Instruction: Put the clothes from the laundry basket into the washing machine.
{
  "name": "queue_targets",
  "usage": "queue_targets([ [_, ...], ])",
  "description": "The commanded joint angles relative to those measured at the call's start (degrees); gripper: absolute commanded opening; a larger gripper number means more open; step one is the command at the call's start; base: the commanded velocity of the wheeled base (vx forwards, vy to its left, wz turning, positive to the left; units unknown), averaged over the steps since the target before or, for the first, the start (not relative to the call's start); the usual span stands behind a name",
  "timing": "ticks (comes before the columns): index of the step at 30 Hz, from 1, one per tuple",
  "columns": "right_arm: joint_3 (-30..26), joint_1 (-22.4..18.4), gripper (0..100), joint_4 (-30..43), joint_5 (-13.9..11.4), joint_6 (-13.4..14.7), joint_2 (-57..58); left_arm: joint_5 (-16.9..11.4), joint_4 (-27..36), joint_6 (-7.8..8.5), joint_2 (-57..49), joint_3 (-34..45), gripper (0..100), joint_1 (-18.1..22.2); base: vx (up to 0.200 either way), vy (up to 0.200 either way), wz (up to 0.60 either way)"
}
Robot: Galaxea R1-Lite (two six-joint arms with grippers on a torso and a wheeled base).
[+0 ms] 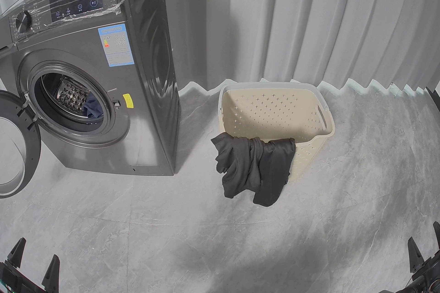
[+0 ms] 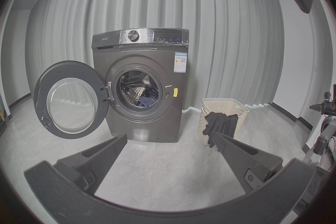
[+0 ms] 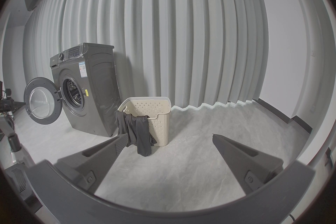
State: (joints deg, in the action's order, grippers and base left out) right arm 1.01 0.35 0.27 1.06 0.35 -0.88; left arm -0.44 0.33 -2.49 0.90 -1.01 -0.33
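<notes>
Jaws on both grippers are spread wide and hold nothing: the left gripper (image 2: pixel 168 137) and right gripper (image 3: pixel 170 136) sit low, well short of the basket (image 1: pixel 275 113), with grey floor (image 1: pixel 229 239) between. A dark garment (image 1: pixel 254 165) is draped over the basket's near rim and hangs down its outer wall, which likely makes it easy to pinch from the robot's side. To the robot's left of the basket, near it, stands the washer (image 1: pixel 146 56). Its round door (image 1: pixel 13 147) is swung open on the side away from the basket, leaving the drum reachable; a blue cloth (image 1: pixel 94 108) lies inside. That door may crowd the left arm. Pale curtains (image 1: pixel 298 10) hang behind the basket.
</notes>
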Motion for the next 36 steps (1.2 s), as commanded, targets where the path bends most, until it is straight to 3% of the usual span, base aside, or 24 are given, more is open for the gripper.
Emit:
queue_targets([
  [1,-0.92,0.0,100,0.0,-0.01,0.0,0.44,0.0,0.02,-0.06,-0.9,0.84,100,-0.02,0.0,0.0,0.0],
  [4,-0.92,0.0,100,0.08,-0.01,-0.09,0.44,0.0,0.02,0.11,-0.9,0.84,100,-0.02,0.0,0.0,0.0],
  [21,-0.92,0.0,100,-0.09,0.26,0.88,0.53,0.0,0.02,-0.15,-0.9,0.84,100,-0.02,0.2,0.0,0.0],
  [23,1.54,0.09,100,-2.2,-0.45,0.53,0.7,0.0,0.02,-0.06,-0.9,0.84,100,-0.02,0.2,0.0,0.0],
  [26,9.89,0.61,100,-2.9,-0.8,0.88,-0.62,0.09,0.02,-0.15,-0.9,0.84,100,-0.02,0.2,0.0,0.0],
  [28,14.28,2.2,100,-0.09,-2.12,2.28,-6.94,0.09,0.02,0.29,-0.9,0.84,100,-0.02,0.2,0.0,0.0],
  [30,14.11,4.13,100,1.58,-3.96,3.51,-12.57,0.09,-0.07,0.55,-0.9,0.84,100,-0.02,0.0,0.0,0.0],
  [36,12.61,10.46,100,0.08,-5.37,6.06,-30.94,0.0,-0.07,1.08,-0.9,0.92,100,0.07,0.0,0.0,0.0],
])
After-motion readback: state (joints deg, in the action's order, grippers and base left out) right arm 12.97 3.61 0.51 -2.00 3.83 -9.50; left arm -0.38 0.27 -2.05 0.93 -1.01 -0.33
